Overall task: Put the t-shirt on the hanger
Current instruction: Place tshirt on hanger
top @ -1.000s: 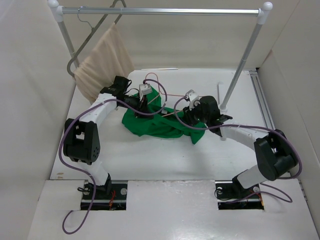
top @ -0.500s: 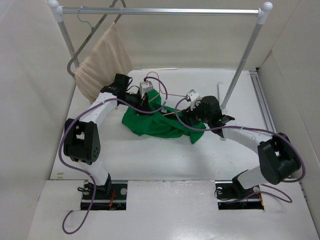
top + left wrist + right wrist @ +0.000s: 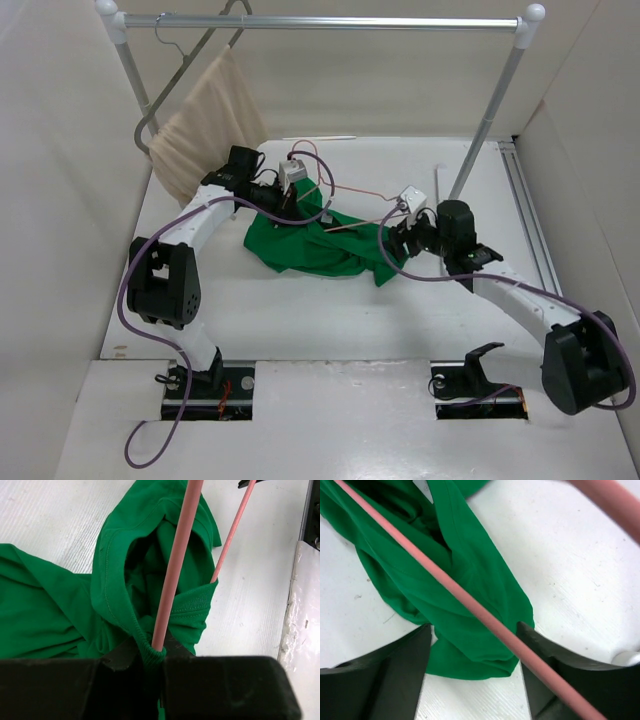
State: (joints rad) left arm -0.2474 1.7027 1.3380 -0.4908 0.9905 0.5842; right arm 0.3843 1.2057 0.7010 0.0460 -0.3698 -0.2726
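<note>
Seen from above, a white worktop (image 3: 300,310) carries a bright green t-shirt (image 3: 310,248), lying crumpled at the centre of the frame between two robot arms. A thin pale pink hanger (image 3: 355,226) lies across the shirt's upper right part, and its wire runs toward the right arm.

The left hand (image 3: 292,196) sits at the shirt's upper left edge. In its wrist view at the bottom centre, the fingers are pressed together on a ribbed fold of the green fabric. One pink wire of the hanger (image 3: 175,565) rises from that same pinch up through an opening in the shirt (image 3: 50,610). A second wire slants up toward the upper right.

The right hand (image 3: 396,240) is at the shirt's right end. In its wrist view the two dark fingers (image 3: 375,680) stand well apart at the bottom of the frame. The pink wire (image 3: 455,587) runs diagonally from upper left to lower right between them, close to the right-side finger. Whether it touches that finger cannot be told. A folded part of the shirt (image 3: 470,630) lies flat on the worktop under the wire.

At the top of the overhead view stands a metal clothes rail (image 3: 340,22), with a beige cloth (image 3: 205,120) hanging at its left end.
</note>
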